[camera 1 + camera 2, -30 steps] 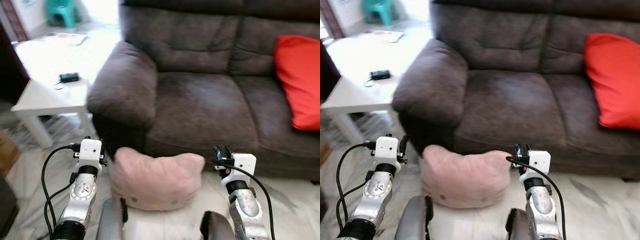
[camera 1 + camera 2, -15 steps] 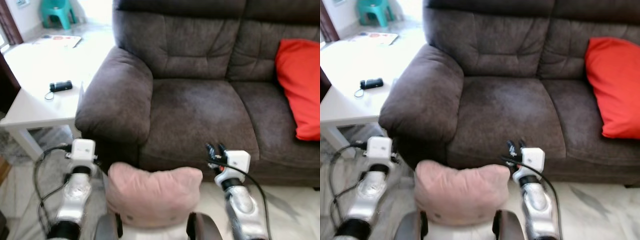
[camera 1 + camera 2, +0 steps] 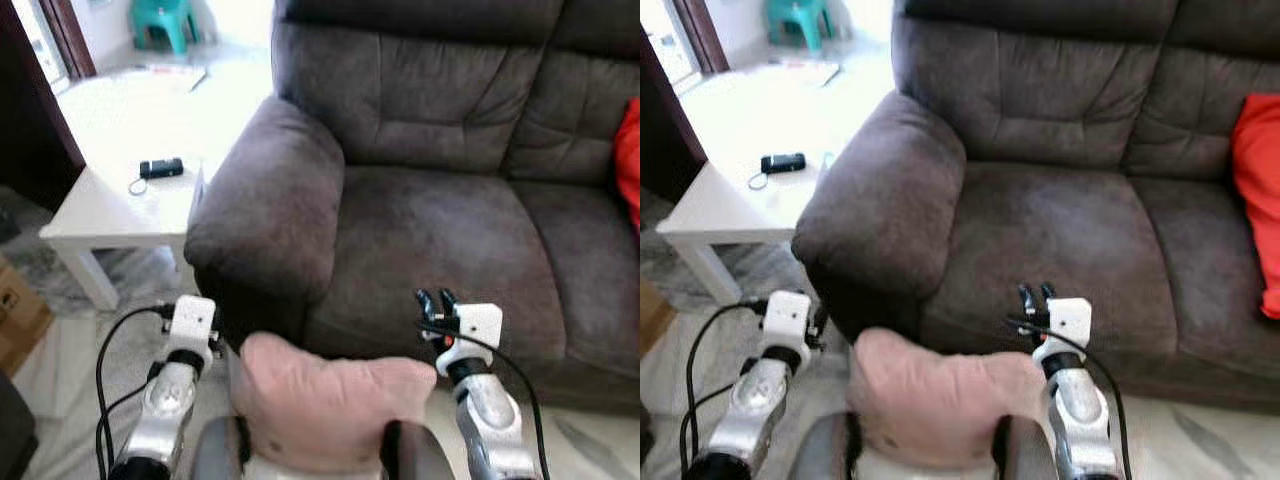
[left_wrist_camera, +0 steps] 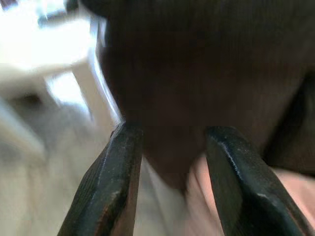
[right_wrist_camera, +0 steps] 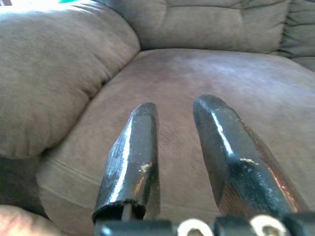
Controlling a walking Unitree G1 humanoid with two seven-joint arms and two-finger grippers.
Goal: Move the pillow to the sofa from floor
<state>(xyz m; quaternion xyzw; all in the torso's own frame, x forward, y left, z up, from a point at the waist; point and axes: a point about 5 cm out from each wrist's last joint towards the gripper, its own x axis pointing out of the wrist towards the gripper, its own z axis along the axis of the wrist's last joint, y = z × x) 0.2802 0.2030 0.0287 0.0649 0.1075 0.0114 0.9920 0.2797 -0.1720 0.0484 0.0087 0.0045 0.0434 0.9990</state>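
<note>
Pillow: the pink pillow (image 3: pixel 330 405) is seen lowest and nearest in the head views, lying free between the two silver forearms and still on the floor, just in front of the sofa's front edge (no fingers are closed on it).
Left gripper: the left gripper (image 3: pixel 211 333) is placed beside the pillow's left end, close to the base of the armrest; in the left wrist view its two black fingers (image 4: pixel 110 187) are shown parted, with nothing between them and a pink corner of the pillow just beyond.
Right gripper: the right gripper (image 3: pixel 433 302) is raised above the pillow's right end, at the front edge of the seat; in the right wrist view its fingers (image 5: pixel 133 157) are seen with a clear gap, pinching nothing and aimed along the seat cushion.
Sofa: the brown sofa (image 3: pixel 440 225) is found directly ahead, its left seat cushion bare, its armrest (image 3: pixel 270 205) bulging on the robot's left.
Red cushion: a red cushion (image 3: pixel 1255 195) is propped at the far right of the sofa.
Side table: a white side table (image 3: pixel 120 205) is set to the left of the armrest, a small black device (image 3: pixel 161 167) lying on it.
Stool: a teal stool (image 3: pixel 165 20) is glimpsed farthest back.
Progress: the pickup, the lift over the seat edge and the release onto the cushion are judged left to do.
</note>
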